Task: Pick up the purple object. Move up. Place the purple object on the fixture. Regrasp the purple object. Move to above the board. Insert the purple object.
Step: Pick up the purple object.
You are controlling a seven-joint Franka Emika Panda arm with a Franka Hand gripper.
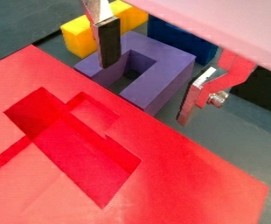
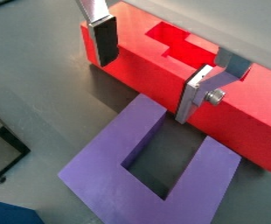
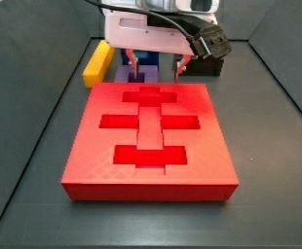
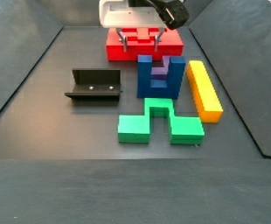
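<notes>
Wrist views, both: tool (image 2: 156, 70) spread, nothing between its plates; one dark-padded finger (image 1: 107, 38) hangs over a prong side of the purple object (image 2: 149, 162), the other finger (image 2: 197, 96) stands near the wall of the board (image 2: 237, 118).
Purple object: U-shaped block lying flat on the floor, notch open, just beside the board's edge; also seen in a wrist view (image 1: 144, 74) with the yellow bar (image 1: 86, 35) behind it.
Board: large red slab with cross-shaped cutouts (image 3: 147, 122), all cutouts vacant in a side view.
Fixture (image 4: 93, 85): dark bracket, well apart from the tool, bare.
Other stock: blue U-block (image 4: 159, 77), green block (image 4: 159, 122), yellow bar beside them.
Step in hand (judged): first step, picking up the purple object; the tool (image 4: 142, 35) is low over it but not yet closed.
Next move calls for: settling the fingers either side of one prong, clear of the board wall, then pressing together before lifting.
</notes>
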